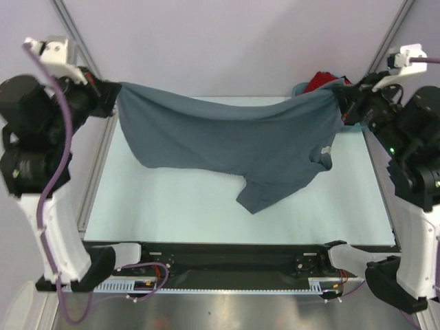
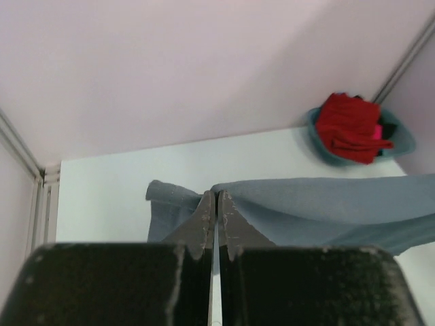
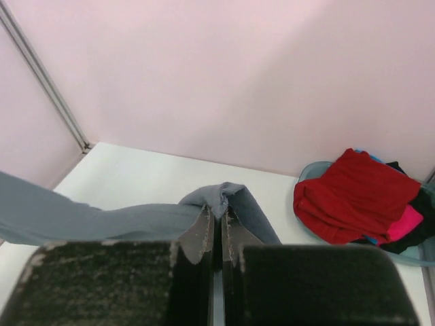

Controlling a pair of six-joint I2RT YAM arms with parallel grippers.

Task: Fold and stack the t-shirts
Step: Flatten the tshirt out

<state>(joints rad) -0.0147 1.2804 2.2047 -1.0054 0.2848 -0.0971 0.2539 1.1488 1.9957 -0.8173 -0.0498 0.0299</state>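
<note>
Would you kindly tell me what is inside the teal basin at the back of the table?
A crumpled red t-shirt fills the teal basin, with pink cloth and dark cloth peeking out. Anything beneath them is covered.

The left arm (image 1: 34, 137) and right arm (image 1: 421, 161) have black round joints, white lower links and purple cables (image 1: 66, 127). The left tool (image 2: 216, 204) and right tool (image 3: 218, 219) have black tapering fingers (image 2: 200, 227) on black blocks.
</note>
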